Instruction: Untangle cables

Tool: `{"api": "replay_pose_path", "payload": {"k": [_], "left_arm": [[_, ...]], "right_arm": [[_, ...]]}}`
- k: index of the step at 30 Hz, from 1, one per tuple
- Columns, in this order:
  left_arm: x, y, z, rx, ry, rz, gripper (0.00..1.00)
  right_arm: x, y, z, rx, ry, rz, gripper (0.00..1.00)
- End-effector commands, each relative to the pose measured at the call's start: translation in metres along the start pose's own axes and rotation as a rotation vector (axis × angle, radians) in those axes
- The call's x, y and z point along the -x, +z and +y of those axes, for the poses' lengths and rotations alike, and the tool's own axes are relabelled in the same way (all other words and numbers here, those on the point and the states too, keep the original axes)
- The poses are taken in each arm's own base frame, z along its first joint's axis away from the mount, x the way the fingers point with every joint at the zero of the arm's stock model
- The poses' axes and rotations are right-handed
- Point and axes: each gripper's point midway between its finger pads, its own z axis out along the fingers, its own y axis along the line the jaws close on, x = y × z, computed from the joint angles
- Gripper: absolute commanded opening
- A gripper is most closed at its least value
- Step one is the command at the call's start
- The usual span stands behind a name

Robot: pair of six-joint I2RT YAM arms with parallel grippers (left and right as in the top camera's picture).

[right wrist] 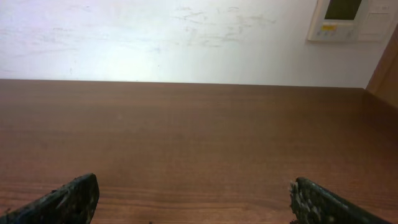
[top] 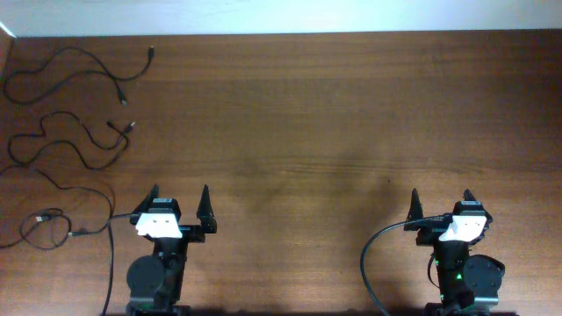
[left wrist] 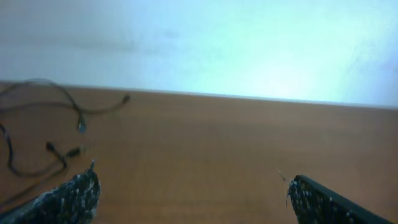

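Three thin black cables lie apart as wavy strands at the table's far left. One cable (top: pixel 79 63) curves along the back edge. A second cable (top: pixel 75 140) snakes below it and ends in a small plug. The third cable (top: pixel 46 225) forms a loose coil near the front left. My left gripper (top: pixel 180 195) is open and empty, to the right of the coil. In the left wrist view, two of the cables (left wrist: pixel 59 102) show far left, ahead of the left gripper (left wrist: pixel 189 182). My right gripper (top: pixel 442 195) is open over bare wood, and the right gripper (right wrist: pixel 193 185) has no cables in view.
A thick black arm cable (top: pixel 367 254) loops beside the right arm's base. Another long black cable (top: pixel 111 254) runs down past the left arm's base. The wooden table (top: pixel 299 132) ends at a white wall at the back. A wall panel (right wrist: pixel 342 18) hangs at the upper right.
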Motion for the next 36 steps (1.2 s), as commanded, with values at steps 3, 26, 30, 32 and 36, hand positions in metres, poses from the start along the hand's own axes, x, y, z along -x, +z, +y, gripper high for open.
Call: {"api": "replay_pose_path", "payload": {"k": [3,26,30,32,36], "left_arm": [[-0.016,-0.001,0.007,0.029,-0.021,0.007,0.99],[-0.022,-0.005,0.008,0.031,0.080,0.025,0.99],[-0.022,-0.005,0.008,0.030,0.080,0.025,0.99],[-0.021,-0.005,0.008,0.030,0.080,0.024,0.99],[-0.021,-0.005,0.008,0.030,0.080,0.023,0.99]], "right_arm": [[-0.003,0.000,-0.002,-0.010,0.001,0.003,0.98],[-0.003,0.000,-0.002,-0.010,0.001,0.003,0.98],[-0.003,0.000,-0.002,-0.010,0.001,0.003,0.98],[-0.003,0.000,-0.002,-0.010,0.001,0.003,0.98],[-0.003,0.000,-0.002,-0.010,0.001,0.003,0.98]]}}
